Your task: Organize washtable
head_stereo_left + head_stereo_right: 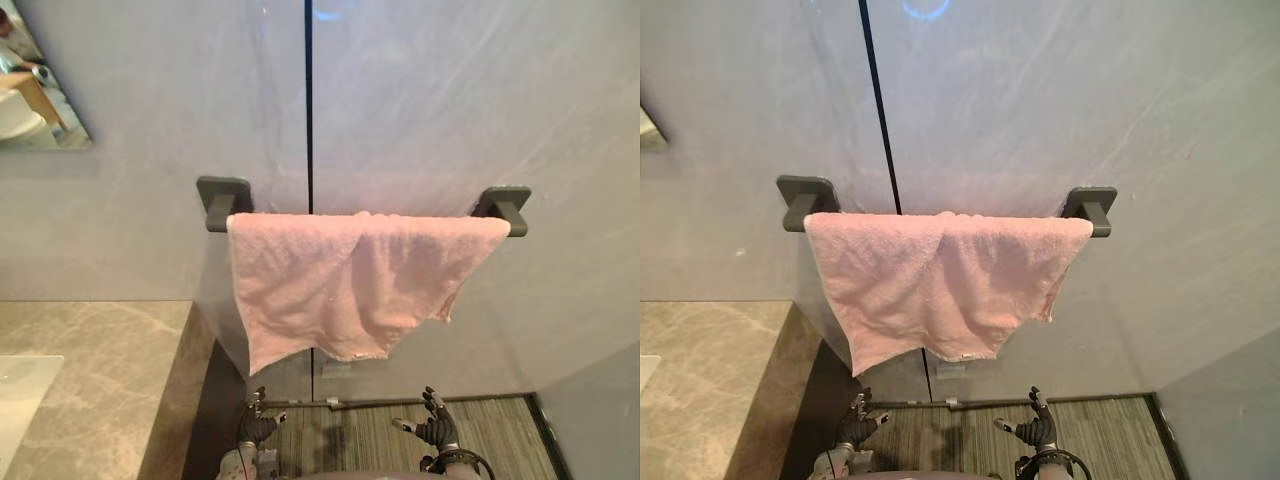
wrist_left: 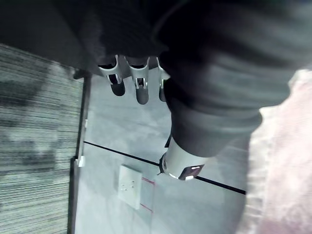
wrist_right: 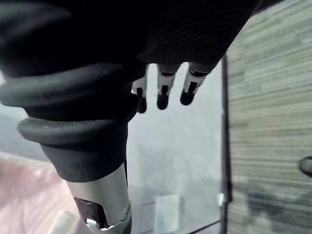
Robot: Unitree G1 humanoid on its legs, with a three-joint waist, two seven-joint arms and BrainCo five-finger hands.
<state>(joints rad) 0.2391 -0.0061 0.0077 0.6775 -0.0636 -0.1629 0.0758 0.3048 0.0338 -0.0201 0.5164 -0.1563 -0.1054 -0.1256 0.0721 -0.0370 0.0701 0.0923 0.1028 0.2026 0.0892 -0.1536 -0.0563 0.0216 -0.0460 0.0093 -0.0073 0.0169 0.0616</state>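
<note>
A pink towel (image 1: 350,280) hangs folded over a dark wall-mounted towel bar (image 1: 505,210), its lower edge uneven and longer at the left. Both hands hang low, well below the towel and apart from it. My left hand (image 1: 256,427) is down by the floor at the lower left, fingers relaxed and holding nothing. My right hand (image 1: 436,428) is at the lower right, fingers also spread and empty. The left wrist view shows straight fingers (image 2: 141,85) with the towel (image 2: 282,161) off to one side. Straight fingers (image 3: 163,92) show in the right wrist view.
A grey marble washtable counter (image 1: 100,370) with a white basin edge (image 1: 20,395) lies at the lower left. A mirror corner (image 1: 35,85) is at the upper left. A wall socket (image 2: 130,186) sits low on the grey wall above the striped floor (image 1: 380,435).
</note>
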